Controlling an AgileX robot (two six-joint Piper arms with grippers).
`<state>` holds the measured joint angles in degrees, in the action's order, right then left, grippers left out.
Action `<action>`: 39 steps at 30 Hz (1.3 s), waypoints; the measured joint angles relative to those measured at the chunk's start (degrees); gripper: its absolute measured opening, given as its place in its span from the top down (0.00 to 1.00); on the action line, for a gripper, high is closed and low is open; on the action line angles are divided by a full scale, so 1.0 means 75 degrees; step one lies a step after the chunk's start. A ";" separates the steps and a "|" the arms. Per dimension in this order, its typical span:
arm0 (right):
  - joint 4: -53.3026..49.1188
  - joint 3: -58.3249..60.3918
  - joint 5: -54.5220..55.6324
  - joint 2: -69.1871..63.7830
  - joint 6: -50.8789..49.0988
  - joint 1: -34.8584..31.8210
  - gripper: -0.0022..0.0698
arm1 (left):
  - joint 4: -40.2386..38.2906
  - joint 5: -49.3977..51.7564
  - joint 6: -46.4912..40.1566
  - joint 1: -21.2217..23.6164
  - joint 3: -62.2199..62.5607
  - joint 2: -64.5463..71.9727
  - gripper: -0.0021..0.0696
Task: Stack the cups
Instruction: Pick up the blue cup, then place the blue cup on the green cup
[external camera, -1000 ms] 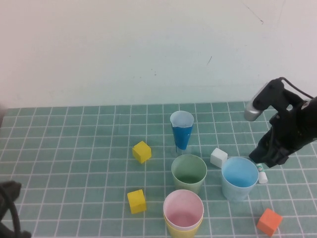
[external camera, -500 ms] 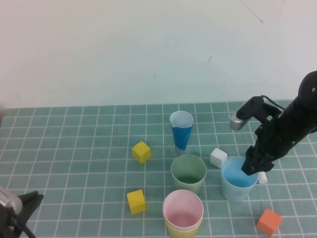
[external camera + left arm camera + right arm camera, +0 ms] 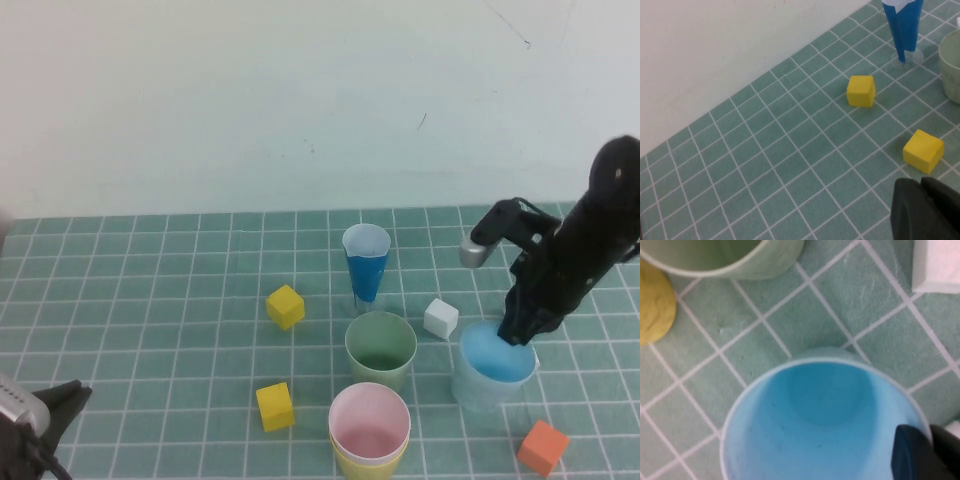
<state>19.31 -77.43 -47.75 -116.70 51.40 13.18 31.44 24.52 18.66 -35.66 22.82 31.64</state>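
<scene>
The light blue cup (image 3: 494, 362) is at the right, slightly raised and tilted. My right gripper (image 3: 520, 332) is shut on its far rim, one finger inside and one outside; the wrist view shows the cup (image 3: 815, 415) and the gripper (image 3: 927, 452) on its wall. The pale green cup (image 3: 381, 348) stands in the middle, also in the right wrist view (image 3: 740, 255). The pink cup (image 3: 370, 425) sits nested in the yellow cup (image 3: 368, 464) at the front. My left gripper (image 3: 922, 210) is shut and empty, high at the front left (image 3: 40, 420).
A narrow dark blue cone cup (image 3: 367, 264) stands behind the green cup. Two yellow cubes (image 3: 286, 306) (image 3: 275, 406), a white cube (image 3: 441, 318) and an orange cube (image 3: 543, 446) lie on the green tiled mat (image 3: 150, 300). A white wall rises behind.
My right gripper came down onto the blue cup's far rim and closed on it; the cup has shifted slightly right and lifted. The left arm moved a little.
</scene>
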 joint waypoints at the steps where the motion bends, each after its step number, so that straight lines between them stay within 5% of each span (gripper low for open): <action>1: -0.0126 -0.0210 -0.0224 0.0000 -0.0015 0.0000 0.95 | 0.0017 0.0000 0.0000 0.0000 0.0000 0.0000 0.97; 12: 0.0493 -0.2721 -0.1833 0.0210 -0.0565 0.0416 0.95 | 0.0123 0.0033 0.0159 0.0000 0.0000 0.0000 0.97; 21: -0.0180 -0.2782 -0.1577 0.0049 -0.0551 0.1683 0.95 | 0.0250 -0.0003 0.0173 0.0000 -0.0154 0.0000 0.97; 39: -0.0408 -0.2787 -0.1035 -0.0705 -0.0528 0.1749 0.91 | 0.0313 -0.0164 0.0219 0.0000 -0.0154 0.0000 0.97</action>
<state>16.25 -98.34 -55.51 -121.99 47.44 26.29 33.79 23.29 20.30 -35.66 21.67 31.64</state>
